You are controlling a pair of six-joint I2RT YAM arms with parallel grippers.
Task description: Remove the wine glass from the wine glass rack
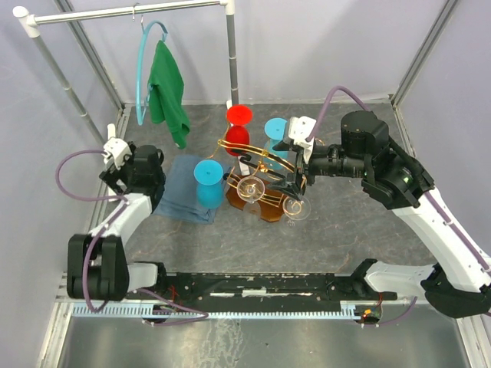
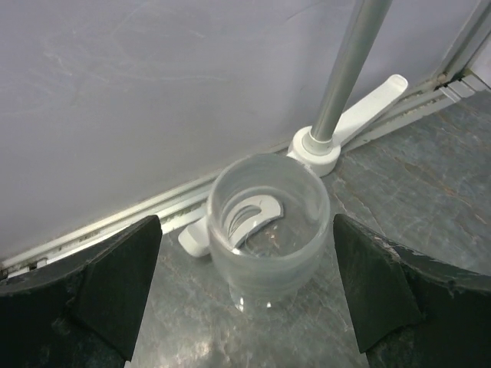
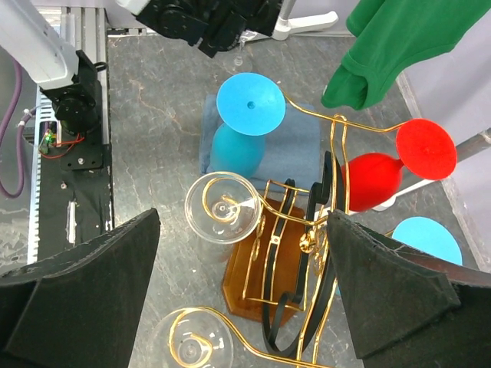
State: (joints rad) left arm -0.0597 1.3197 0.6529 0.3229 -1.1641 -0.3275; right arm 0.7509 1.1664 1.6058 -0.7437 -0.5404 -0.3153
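the left gripper gapes wide and empty, the clear wine glass (image 3: 222,208) between its fingers likely light, slick, fragile: pinch the stem gently.

No readable text, no labels, brands, numbers or signs

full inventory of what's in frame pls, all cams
wine glass rack: one, gold wire, brown base, table centre
clear wine glasses: three, two on rack's near side, one upright by rail foot
blue wine glasses: two, on rack
red wine glass: one, rack's far side
clothes rail: one, white-grey, far left
green garment: one, hanging on rail
folded cloth: one, grey-blue, left of rack
left gripper: open, astride upright glass
right gripper: open, over rack
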